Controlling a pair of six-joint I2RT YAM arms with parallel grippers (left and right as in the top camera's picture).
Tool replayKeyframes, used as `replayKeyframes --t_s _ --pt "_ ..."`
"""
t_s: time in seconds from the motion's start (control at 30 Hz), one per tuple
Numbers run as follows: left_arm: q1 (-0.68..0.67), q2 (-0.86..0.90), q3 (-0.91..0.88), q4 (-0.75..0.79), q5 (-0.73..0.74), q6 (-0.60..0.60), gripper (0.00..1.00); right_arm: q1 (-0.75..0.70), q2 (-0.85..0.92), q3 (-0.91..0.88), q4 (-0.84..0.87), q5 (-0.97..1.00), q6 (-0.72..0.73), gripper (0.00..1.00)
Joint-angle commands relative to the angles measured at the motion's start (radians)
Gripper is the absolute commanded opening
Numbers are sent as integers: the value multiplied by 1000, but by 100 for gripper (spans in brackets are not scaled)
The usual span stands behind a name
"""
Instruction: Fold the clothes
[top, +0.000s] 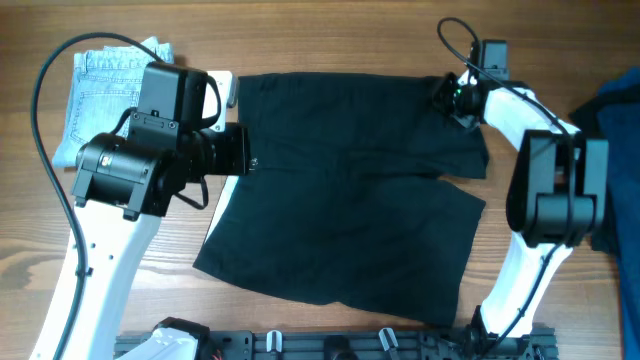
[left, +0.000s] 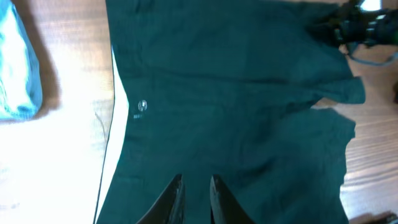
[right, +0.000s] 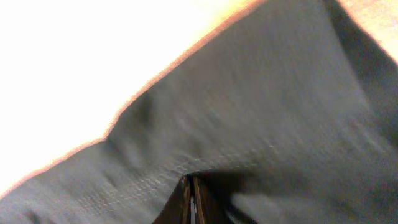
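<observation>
A pair of black shorts (top: 350, 190) lies spread flat on the wooden table, waistband to the left and legs to the right. My left gripper (top: 240, 150) is at the waistband edge. In the left wrist view its fingers (left: 196, 183) stand a narrow gap apart over the shorts (left: 236, 112), holding nothing. My right gripper (top: 452, 95) is at the far right corner of the shorts. In the right wrist view its fingers (right: 191, 183) are pressed together with the shorts fabric (right: 280, 112) bunched over the tips.
Folded light-blue jeans (top: 100, 85) lie at the far left, also in the left wrist view (left: 18, 68). A dark blue cloth (top: 615, 110) sits at the right edge. A black rail (top: 330, 345) runs along the table's front edge.
</observation>
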Motion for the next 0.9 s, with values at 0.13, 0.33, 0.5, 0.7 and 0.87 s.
replayKeyframes --t_s 0.13,0.33,0.5,0.7,0.87 --pt "-5 0 7 51 -9 15 38 78 195 -25 293 -159 269 5" --pt "-5 20 7 51 -10 16 66 44 129 101 286 -349 60 9" --pt "-3 50 7 61 -82 16 88 -33 -100 111 168 -326 -55 26" --pt "-3 180 7 89 -114 16 60 -130 -388 110 -323 -56 -231 29" --pt "-3 244 7 109 -114 12 4 -95 -321 23 -385 -9 -260 6"
